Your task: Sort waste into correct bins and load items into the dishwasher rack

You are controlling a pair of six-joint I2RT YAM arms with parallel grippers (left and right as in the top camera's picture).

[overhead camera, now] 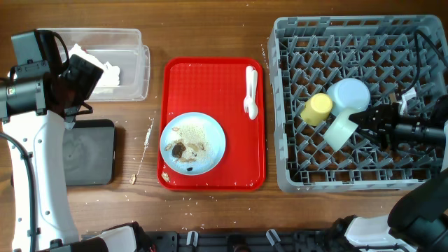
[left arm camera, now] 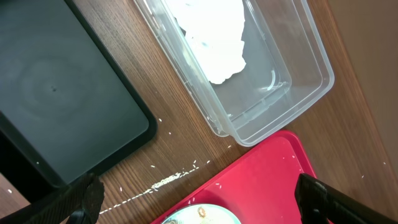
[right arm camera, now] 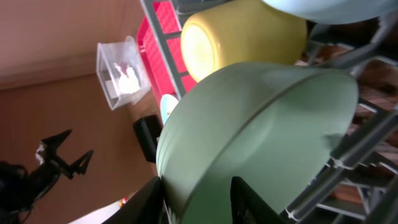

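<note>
A pale green bowl (overhead camera: 338, 131) leans tilted among the pegs of the grey dishwasher rack (overhead camera: 287, 140). My right gripper (overhead camera: 362, 123) is opening at its rim (right arm camera: 261, 137), one finger on each side of the wall. A second bowl (overhead camera: 349, 94) and the yellow cup (overhead camera: 316, 109) lie beside it in the rack. My left gripper (overhead camera: 82, 78) is open and empty over the near end of the clear box (overhead camera: 133, 63), which holds white napkins (left arm camera: 214, 37). The light blue plate (overhead camera: 192, 142) with brown and white food scraps and the white spoon (overhead camera: 250, 91) lie on the red tray (overhead camera: 210, 84).
The black tray (overhead camera: 87, 150) lies on the table in front of the clear box, beside the left arm. Rice-like crumbs (left arm camera: 168, 180) are strewn on the wood between the black tray and the red tray. The rack fills the right side of the table.
</note>
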